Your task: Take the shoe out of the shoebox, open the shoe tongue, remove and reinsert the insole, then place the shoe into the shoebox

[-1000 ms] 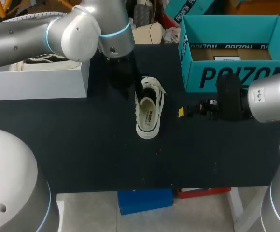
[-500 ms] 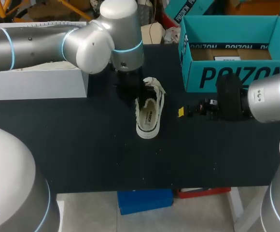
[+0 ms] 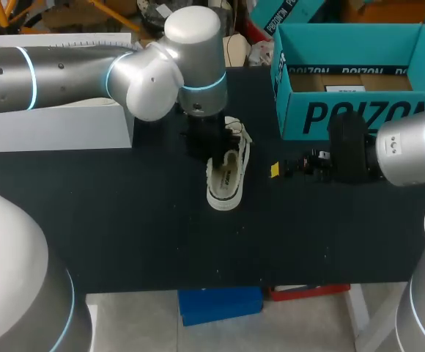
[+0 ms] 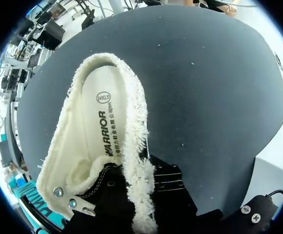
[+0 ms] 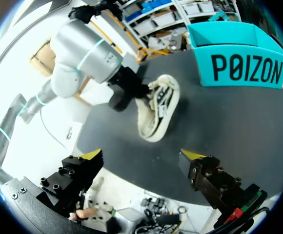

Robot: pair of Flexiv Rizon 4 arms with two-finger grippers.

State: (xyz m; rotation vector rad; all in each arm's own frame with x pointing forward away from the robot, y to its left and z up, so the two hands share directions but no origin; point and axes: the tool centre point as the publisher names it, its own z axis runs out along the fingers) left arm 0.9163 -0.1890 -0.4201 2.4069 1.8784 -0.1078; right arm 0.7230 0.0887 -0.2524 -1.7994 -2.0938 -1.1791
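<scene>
The black worktop (image 3: 124, 220) carries a pale box (image 3: 51, 125) at far left. Our left gripper (image 3: 209, 147) sits at the far end of the shoe (image 3: 226, 180), one black finger against the fleecy rim; we cannot tell if it has clamped. The shoe lies mid-worktop, out of the shoebox (image 3: 344, 114) at far left, with the insole (image 4: 100, 126) seated inside. Our right gripper (image 5: 141, 156) hovers right of the shoe, fingers released and empty. We judge the tongue-opening step is in hand. Next we need a firm hold on the tongue, so the right can reach the insole.
</scene>
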